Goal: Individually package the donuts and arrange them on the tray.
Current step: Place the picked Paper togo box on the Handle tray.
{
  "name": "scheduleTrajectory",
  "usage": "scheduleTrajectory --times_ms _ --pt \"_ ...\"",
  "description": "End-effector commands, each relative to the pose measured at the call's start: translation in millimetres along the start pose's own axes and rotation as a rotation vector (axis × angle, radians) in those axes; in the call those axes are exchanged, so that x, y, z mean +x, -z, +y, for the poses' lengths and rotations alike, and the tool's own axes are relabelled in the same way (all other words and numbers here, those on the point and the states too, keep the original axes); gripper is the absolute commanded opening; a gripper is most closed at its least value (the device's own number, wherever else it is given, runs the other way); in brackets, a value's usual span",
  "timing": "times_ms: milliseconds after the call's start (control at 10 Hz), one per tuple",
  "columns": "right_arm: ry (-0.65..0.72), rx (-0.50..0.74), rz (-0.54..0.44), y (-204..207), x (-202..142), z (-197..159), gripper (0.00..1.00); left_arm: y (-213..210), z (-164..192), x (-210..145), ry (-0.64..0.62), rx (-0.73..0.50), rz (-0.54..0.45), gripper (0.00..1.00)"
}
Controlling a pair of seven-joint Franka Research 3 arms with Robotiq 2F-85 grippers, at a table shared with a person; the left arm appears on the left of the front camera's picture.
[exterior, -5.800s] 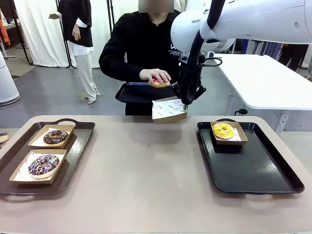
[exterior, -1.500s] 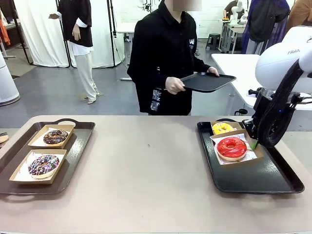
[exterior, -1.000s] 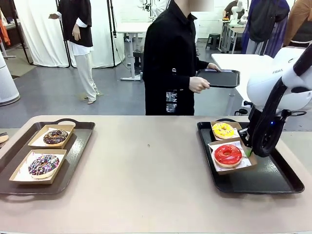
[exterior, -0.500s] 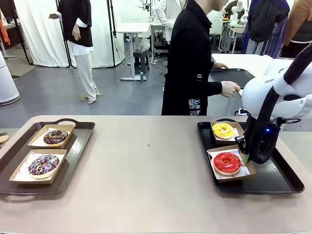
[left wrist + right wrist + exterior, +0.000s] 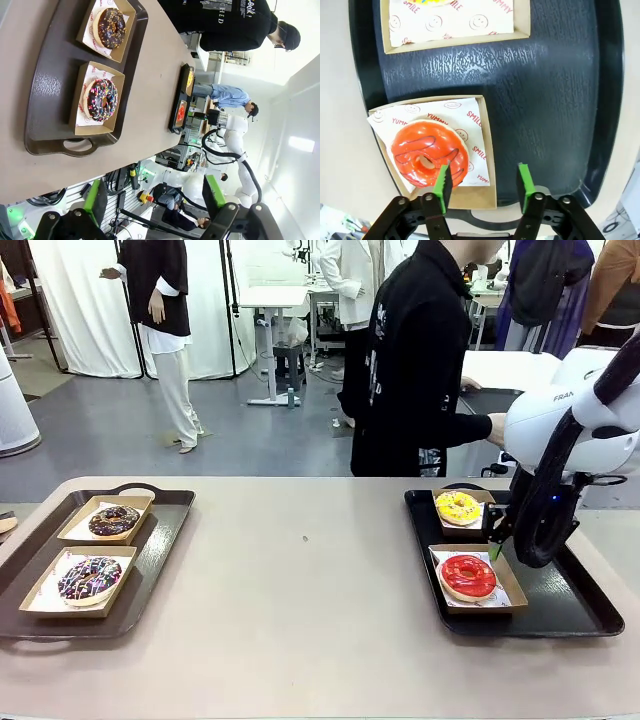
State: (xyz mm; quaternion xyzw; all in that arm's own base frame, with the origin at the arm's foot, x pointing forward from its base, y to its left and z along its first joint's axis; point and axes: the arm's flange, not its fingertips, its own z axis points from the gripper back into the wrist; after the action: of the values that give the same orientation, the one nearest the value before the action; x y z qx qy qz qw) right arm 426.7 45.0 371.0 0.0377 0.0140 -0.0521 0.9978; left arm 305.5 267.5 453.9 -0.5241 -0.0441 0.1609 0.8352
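On the black tray point(image 5: 560, 590) at the right, a red donut point(image 5: 468, 576) lies in its paper-lined box in front of a boxed yellow donut point(image 5: 458, 507). My right gripper point(image 5: 497, 545) hangs open just above the red donut's box at its right rim. From the right wrist, the red donut point(image 5: 429, 152) sits under the left green pad, and the open gripper point(image 5: 482, 182) holds nothing. At the left, a chocolate donut point(image 5: 114, 520) and a purple donut point(image 5: 90, 577) rest boxed on a brown tray point(image 5: 165, 540). My left gripper point(image 5: 154, 197) is open, raised off to the side of that tray.
A person in black stands at the far side, turned toward a white side table point(image 5: 530, 370), with a hand point(image 5: 495, 430) close to my right arm. The table's middle point(image 5: 300, 580) is bare. The black tray has room to the right of the boxes.
My right gripper set the red donut's box down on the black tray, opened, and lifted slightly. The person turned away to the right, carrying the spare tray to the side table.
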Motion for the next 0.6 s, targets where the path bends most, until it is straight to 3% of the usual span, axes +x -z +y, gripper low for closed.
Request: scheduleTrajectory --times_ms 0,200,300,500 --pt "0.024 0.006 -0.002 -6 -4 -3 1.00 -2 -1 -2 0.011 -0.014 -0.002 1.00" --pt "0.025 0.006 -0.002 -14 -9 -5 1.00 -2 -1 -2 0.011 -0.014 -0.002 1.00" --pt "0.027 0.016 0.018 -20 -13 -9 0.95 -2 -1 -2 0.011 -0.014 -0.002 1.00" --pt "-0.025 0.160 0.087 -51 -22 -27 0.95 -2 -1 -2 0.011 -0.014 -0.002 1.00"
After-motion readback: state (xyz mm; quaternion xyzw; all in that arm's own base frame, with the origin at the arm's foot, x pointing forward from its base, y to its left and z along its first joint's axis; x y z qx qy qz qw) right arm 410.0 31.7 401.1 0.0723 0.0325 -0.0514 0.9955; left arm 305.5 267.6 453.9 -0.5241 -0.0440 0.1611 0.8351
